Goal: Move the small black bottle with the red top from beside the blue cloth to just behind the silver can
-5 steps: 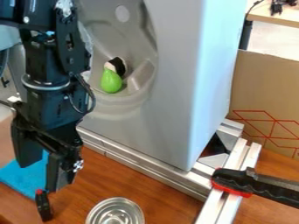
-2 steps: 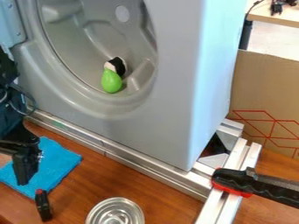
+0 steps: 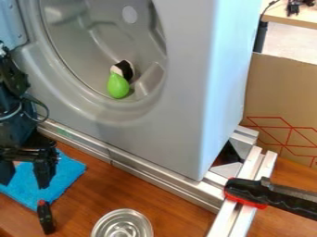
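At the left edge, my gripper [image 3: 25, 179] hangs over the blue cloth [image 3: 69, 170], its two fingers apart with nothing seen between them. The cloth lies flat on the wooden table in front of the grey machine front. Inside the round grey recess rests a green rounded object [image 3: 117, 86], touching a black and white object [image 3: 126, 69] behind it. A round metal can or lid [image 3: 123, 226] stands at the bottom, right of the gripper.
A small black clamp part with a red tip [image 3: 45, 217] stands below the cloth. Metal rails [image 3: 145, 170] run along the base of the grey housing [image 3: 186, 92]. A black and red clamp handle [image 3: 248, 191] crosses the rails at right; a cardboard sheet [image 3: 282, 99] stands behind.
The arm first swung left, away from the front of the recess, uncovering it and the cloth. Since then the gripper has shifted slightly back right, bringing both fingers into sight.
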Tool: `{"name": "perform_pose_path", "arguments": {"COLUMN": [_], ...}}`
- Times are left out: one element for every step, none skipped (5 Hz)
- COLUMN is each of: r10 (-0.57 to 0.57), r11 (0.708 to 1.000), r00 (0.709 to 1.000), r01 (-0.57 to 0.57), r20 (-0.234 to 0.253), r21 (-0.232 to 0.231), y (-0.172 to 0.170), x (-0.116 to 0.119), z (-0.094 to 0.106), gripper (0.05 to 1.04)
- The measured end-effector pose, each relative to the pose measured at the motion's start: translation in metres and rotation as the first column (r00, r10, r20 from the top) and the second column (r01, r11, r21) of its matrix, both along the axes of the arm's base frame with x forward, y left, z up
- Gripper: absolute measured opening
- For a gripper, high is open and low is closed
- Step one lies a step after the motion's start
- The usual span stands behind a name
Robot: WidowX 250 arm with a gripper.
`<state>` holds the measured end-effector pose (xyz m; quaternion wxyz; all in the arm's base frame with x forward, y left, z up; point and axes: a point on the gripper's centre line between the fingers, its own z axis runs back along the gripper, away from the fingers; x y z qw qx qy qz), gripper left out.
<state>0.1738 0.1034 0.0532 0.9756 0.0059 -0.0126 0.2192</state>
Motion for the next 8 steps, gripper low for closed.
{"name": "perform_pose_path", "arguments": {"r10": [-0.008, -0.028, -0.044, -0.040, -0.026, -0.018, -0.023, -0.049], "r11": [1.000, 1.000, 0.999, 0.999, 0.999, 0.999, 0.999, 0.997], "r00": [0.999, 0.996, 0.994, 0.988, 0.984, 0.981, 0.980, 0.980], "r01": [0.008, 0.027, 0.044, 0.043, 0.032, 0.026, 0.030, 0.058], "r20": [-0.040, -0.081, -0.097, -0.149, -0.175, -0.194, -0.195, -0.190], "r21": [0.002, -0.011, 0.000, 0.012, 0.027, 0.039, 0.035, 0.041], "y": [-0.007, -0.009, -0.013, -0.015, -0.015, -0.014, -0.015, -0.019], "x": [0.010, 0.012, 0.014, 0.010, 0.004, -0.001, 0.000, 0.004], "z": [-0.013, -0.027, -0.032, -0.040, -0.043, -0.045, -0.052, -0.054], "gripper": [0.999, 1.000, 1.000, 0.999, 1.000, 0.999, 0.945, 0.657]}}
